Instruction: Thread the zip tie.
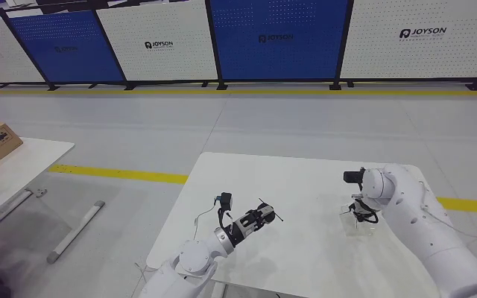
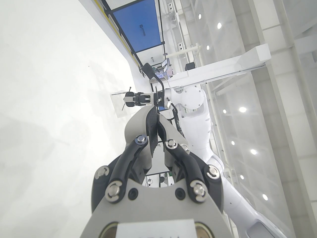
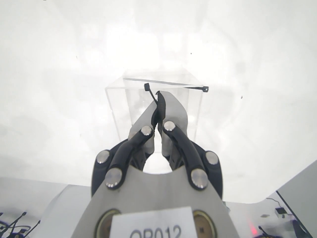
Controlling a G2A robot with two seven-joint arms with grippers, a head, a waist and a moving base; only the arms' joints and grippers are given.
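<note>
**Two shut grippers, thin ties, one light box**

Both grippers are pressed fully closed. The right gripper (image 3: 157, 105) pinches a tie (image 3: 150, 92) just below its head, above the clear box (image 3: 116, 115). A loose tie (image 3: 168, 83) lies across the box's top rim, its head overhanging one corner. The left gripper (image 2: 155, 118) is well apart over the surface (image 1: 298, 253). In the top view it seems to pinch a left tie (image 1: 273, 214) crosswise at its tips, and its own wrist view also shows a thin strap between them.

Likely trouble:
- A strap this thin could swivel between the pads, so the tail would miss the small head.
- The box rim is just beside the right fingertips, so a sideways sweep could knock the loose tie off or shove the box.
- The left gripper sits toward the surface's front-left corner, so a tie slipping there might reach the floor.

The best room for moving is the broad stretch of surface between the two grippers.
</note>
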